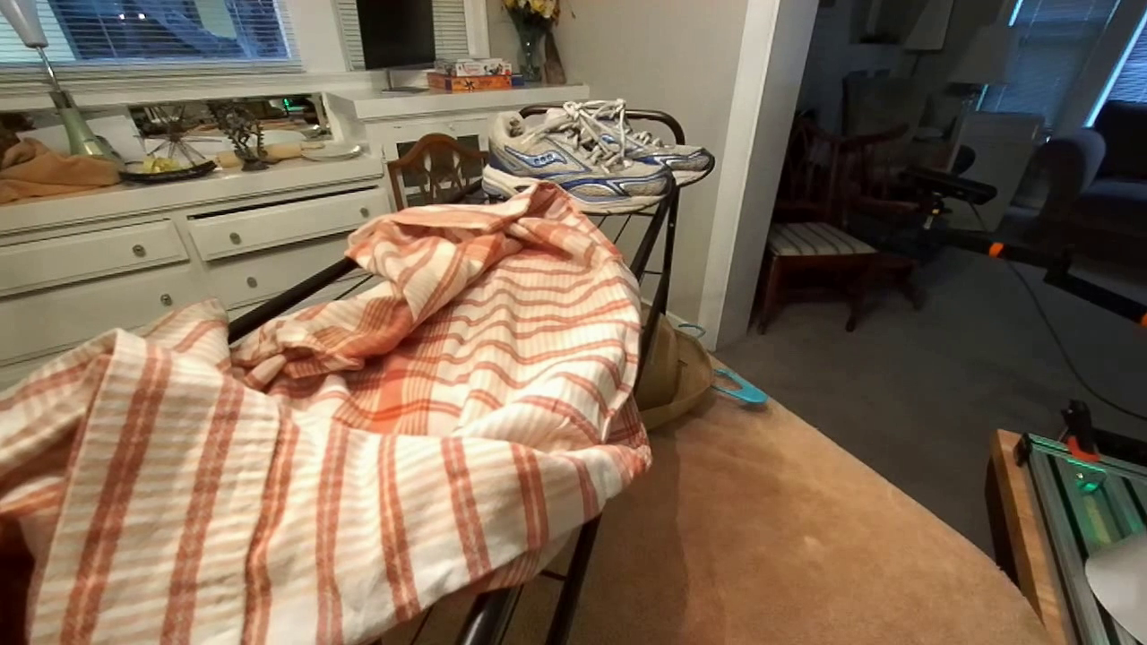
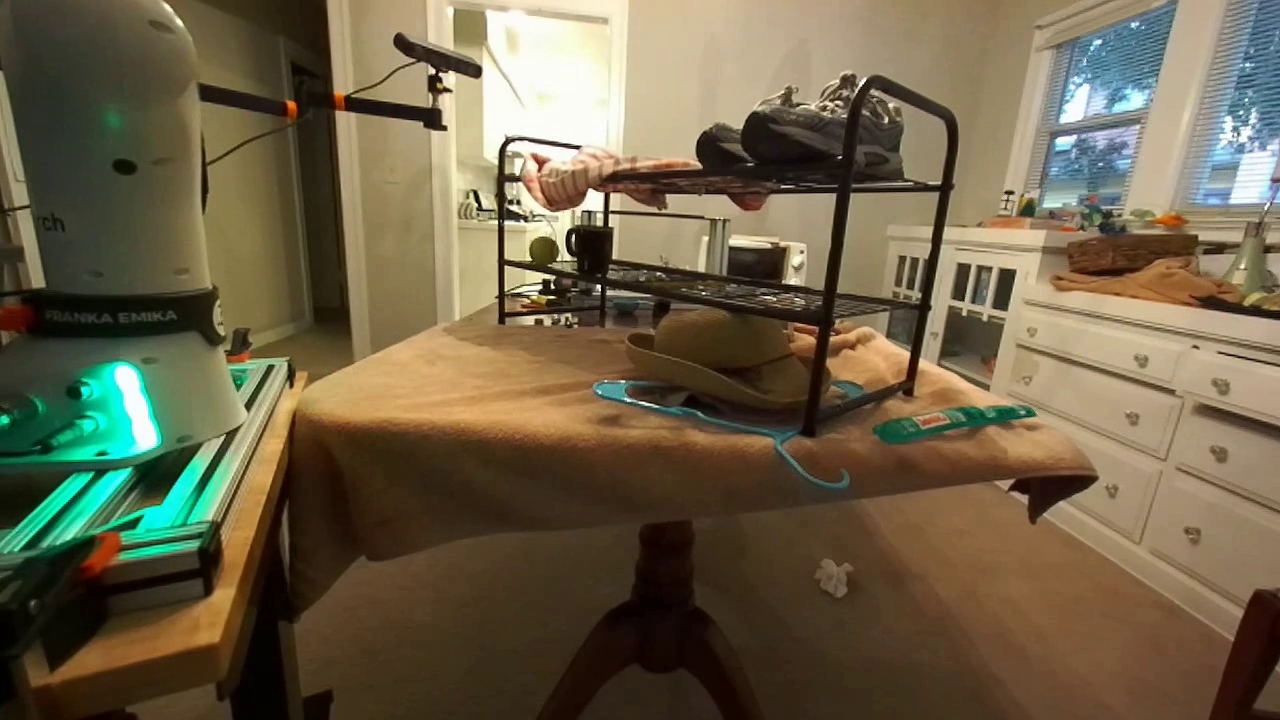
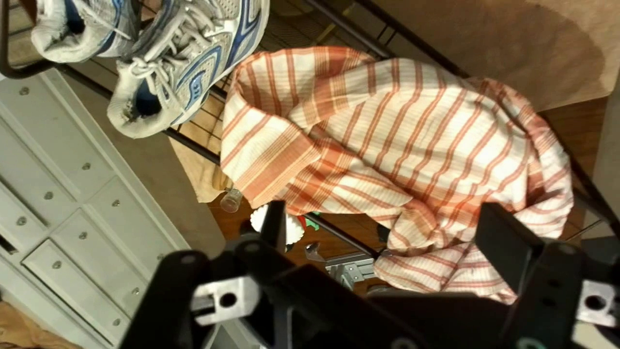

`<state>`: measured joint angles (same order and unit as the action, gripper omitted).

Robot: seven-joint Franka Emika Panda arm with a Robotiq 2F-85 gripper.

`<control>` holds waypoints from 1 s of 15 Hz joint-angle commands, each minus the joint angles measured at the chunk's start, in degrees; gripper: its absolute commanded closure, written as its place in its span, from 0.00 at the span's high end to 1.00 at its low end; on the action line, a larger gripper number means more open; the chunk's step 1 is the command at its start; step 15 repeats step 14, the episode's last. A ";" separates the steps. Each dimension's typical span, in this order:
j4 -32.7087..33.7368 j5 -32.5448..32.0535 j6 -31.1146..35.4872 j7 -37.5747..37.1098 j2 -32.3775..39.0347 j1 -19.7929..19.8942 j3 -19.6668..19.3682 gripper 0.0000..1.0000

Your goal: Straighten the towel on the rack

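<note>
The orange-and-cream striped towel [image 1: 502, 313] lies bunched over the top shelf of the dark metal rack [image 2: 838, 260]. In an exterior view, a wide part of it drapes toward the camera, while its far corner is folded up near the shoes. From the wrist view, the towel [image 3: 421, 126] shows twisted folds along one long side, with a bare rack bar [image 3: 339, 235] beside them. My gripper [image 3: 385, 211] stands wide open above that rumpled edge, holding nothing. Neither finger touches the cloth. Neither exterior view has the gripper in it.
Sneakers [image 1: 573, 166] occupy the far end of the top shelf. A dark mug [image 2: 590, 248] and a green ball [image 2: 543, 249] sit on the lower shelf. Under the rack are a hat [image 2: 720, 350] and a blue hanger [image 2: 690, 412]; a green packet [image 2: 950, 422] lies beside it.
</note>
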<state>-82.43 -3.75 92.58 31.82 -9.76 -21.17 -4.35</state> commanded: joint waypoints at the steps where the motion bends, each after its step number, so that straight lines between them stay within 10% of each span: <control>1: -14.13 3.86 2.64 5.89 -10.16 0.04 -2.23 1.00; 9: -34.68 11.82 7.77 25.36 -21.65 6.94 -2.18 1.00; 15: -32.59 11.09 6.32 24.66 -19.94 8.22 -1.12 1.00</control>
